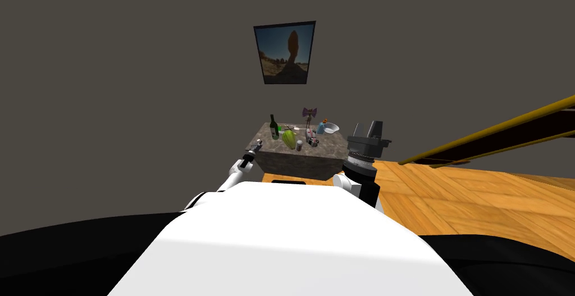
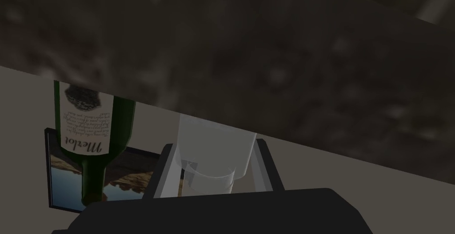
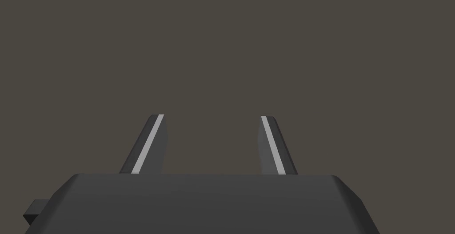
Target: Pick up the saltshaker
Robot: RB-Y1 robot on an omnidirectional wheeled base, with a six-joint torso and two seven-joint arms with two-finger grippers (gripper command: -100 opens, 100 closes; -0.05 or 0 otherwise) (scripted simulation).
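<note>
While my left fingers [image 2: 165, 173] pinch the saltshaker [image 2: 213, 156], its clear, pale body sits between them and touches both blades. I cannot tell whether its base rests on the desk [image 1: 292, 160] or hangs just off it. From the head, these fingers are at the desk's near left corner, about 8 o'clock on its mottled grey top. A green wine bottle [image 2: 93, 124] with a pale label stands upright on the desk beyond the saltshaker, at about 1 o'clock from my left fingers. A framed picture [image 1: 284, 53] hangs on the wall at 12 o'clock, past the desk. My right fingers [image 3: 149, 144] are spread with nothing between them, raised by the desk's near right corner at about 4 o'clock.
</note>
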